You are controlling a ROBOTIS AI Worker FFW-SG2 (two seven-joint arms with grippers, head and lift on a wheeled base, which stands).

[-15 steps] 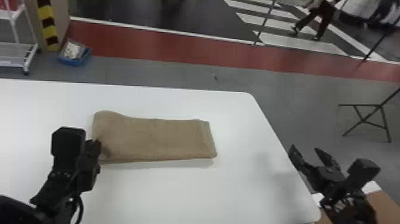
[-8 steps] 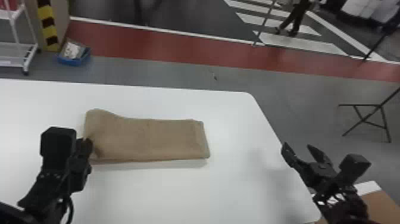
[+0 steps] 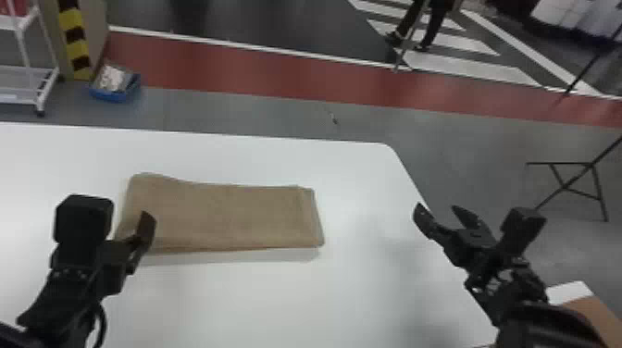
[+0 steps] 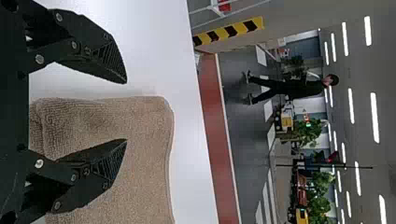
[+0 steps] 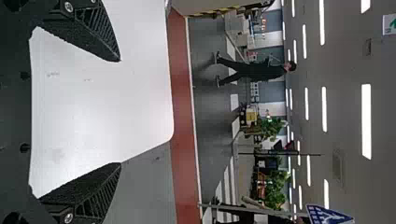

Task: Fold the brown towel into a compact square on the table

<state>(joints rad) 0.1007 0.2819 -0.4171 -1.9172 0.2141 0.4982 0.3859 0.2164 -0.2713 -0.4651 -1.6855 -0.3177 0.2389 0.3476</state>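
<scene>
Spread jaws on my left gripper (image 4: 125, 111), seen from its wrist, stand either side of the left edge of the towel (image 4: 149, 121), pinching nothing; I'd say they're placed to take that short end. Looped, soft pile and rounded folds should suit the ribbed fingers.

From the other wrist, my right gripper (image 5: 120, 112) has wedge-shaped jaws wide apart and empty by the smooth white table (image 5: 102, 93), probably leaving room for the fold.

Head view: the towel lies as a layered oblong, left of the table's rounded far-right corner; folding end to end should square it.
</scene>
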